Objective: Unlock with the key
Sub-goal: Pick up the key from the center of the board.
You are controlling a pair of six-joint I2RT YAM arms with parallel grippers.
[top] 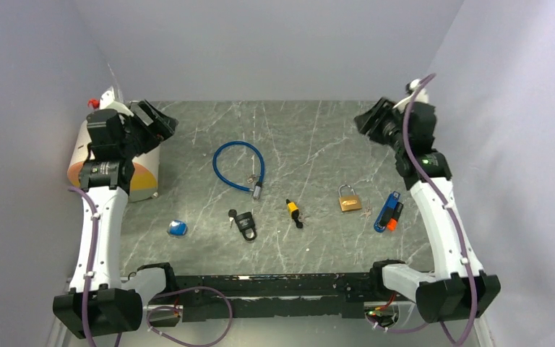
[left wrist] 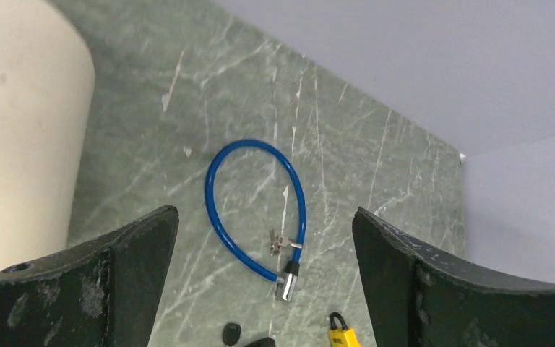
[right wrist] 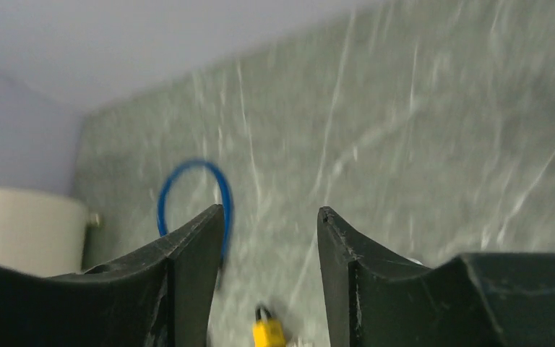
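At the far left a cream-and-orange canister (top: 147,177) stands on the worktop (top: 311,130). The left fingers (left wrist: 134,253) hang raised just beside it, spread wide and holding nothing. Next comes a small blue object (top: 178,228), then the blue cable lock (top: 238,165) with cable-lock keys (left wrist: 277,244) at its barrel end; whether they are inserted I cannot tell. Nearer the arms lie a black padlock (top: 246,224) and a small yellow padlock (top: 293,212). Right of centre sits a brass padlock (top: 348,200) with loose keys (top: 366,213) just beside it, then a blue, orange and black piece (top: 389,212). The right fingers (right wrist: 188,249) hover high at the far right, partly parted and empty.

As I judge the risks, several locks lie near each other, so the wrong one could be picked. The keys are small and flat, so the fingers may slip or push them away. An unbraced lock may skid as the key turns.
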